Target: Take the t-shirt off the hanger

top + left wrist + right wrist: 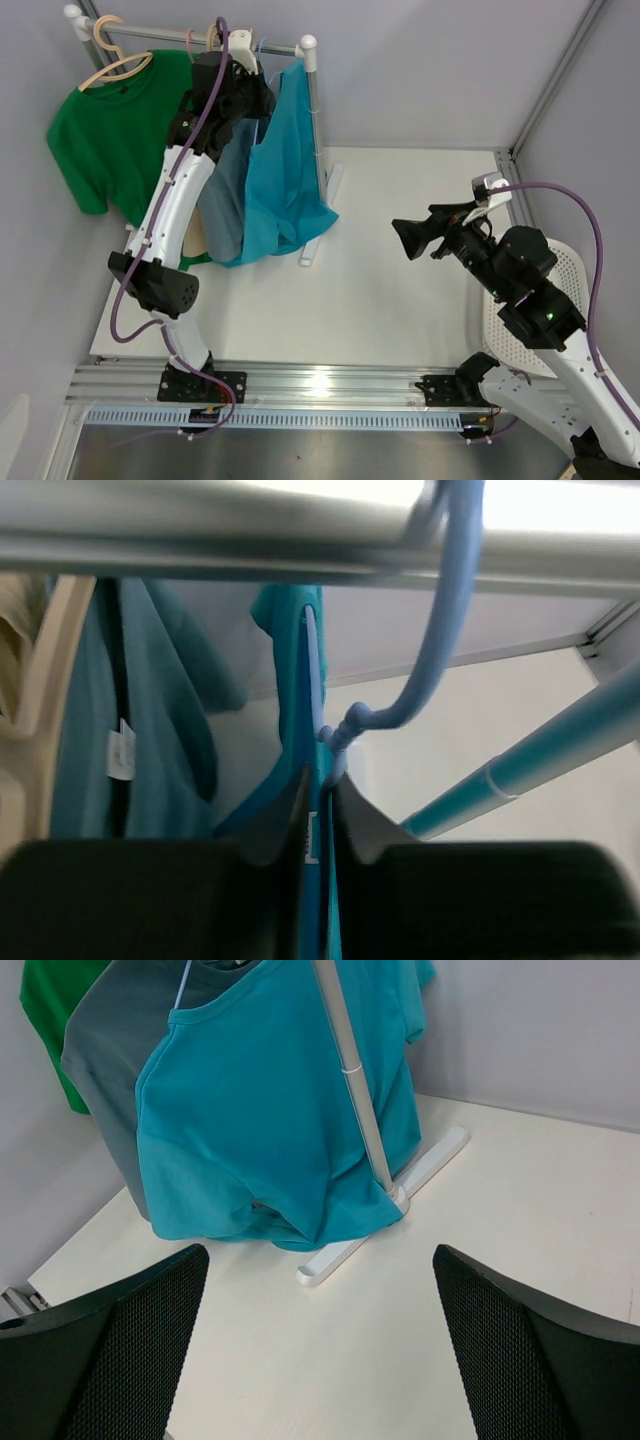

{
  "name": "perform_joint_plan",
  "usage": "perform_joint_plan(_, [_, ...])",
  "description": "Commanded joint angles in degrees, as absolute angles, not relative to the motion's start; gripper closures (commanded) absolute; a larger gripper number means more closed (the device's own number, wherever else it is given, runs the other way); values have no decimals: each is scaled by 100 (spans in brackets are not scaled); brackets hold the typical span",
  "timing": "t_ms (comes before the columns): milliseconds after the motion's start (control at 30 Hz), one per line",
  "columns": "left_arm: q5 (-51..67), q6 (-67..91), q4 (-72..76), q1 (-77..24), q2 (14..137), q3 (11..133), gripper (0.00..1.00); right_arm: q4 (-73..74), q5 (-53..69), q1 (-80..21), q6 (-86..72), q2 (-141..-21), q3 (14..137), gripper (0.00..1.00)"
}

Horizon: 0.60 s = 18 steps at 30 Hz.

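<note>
The teal t-shirt [285,175] is seen hanging on a light blue hanger [447,640], whose hook is looped over the rack rail [165,34] at the rail's right end, just beside the upright post [314,120]. The shirt's hem is gathered low around the base of the post, where it reaches the rack foot [322,215] on the white table [400,300]. The left gripper [318,825] is raised to the rail and is closed on the hanger's neck just below the hook, with the hanger pinched between its fingers [268,825]. To the left of the teal shirt a grey-blue t-shirt [222,200] is hung, touching it. Further left a green t-shirt [105,140] is carried on a cream hanger [112,62] (its hook is set near the rail's far left end). The right gripper [408,238] is held high over the table, well apart from the rack and pointed toward it. Its jaws are spread wide and nothing is held between them. A white perforated basket [565,270] is partly covered by the right arm at the table's right edge.
</note>
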<state>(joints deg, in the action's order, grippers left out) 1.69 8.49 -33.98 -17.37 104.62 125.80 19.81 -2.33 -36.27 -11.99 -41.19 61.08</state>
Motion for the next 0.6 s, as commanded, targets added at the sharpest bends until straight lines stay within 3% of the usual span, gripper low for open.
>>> perform_joint_plan(0, [237, 756, -3130, -1784, 10415, 12823, 97, 2030, -316, -3647, -1204, -3973, 6126, 1])
perform_joint_plan(167, [651, 659, -2699, -1802, 10214, 12823, 99, 2074, -325, -3639, -1213, -3885, 6117, 1])
perform_joint_plan(433, [-236, 18, -2276, -2153, 9449, 12700, 99, 2101, -272, -3647, -1266, -3858, 6056, 1])
perform_joint_plan(567, [-886, 612, -2829, -2206, 8967, 12149, 99, 2057, -281, -3647, -1318, -3876, 6029, 1])
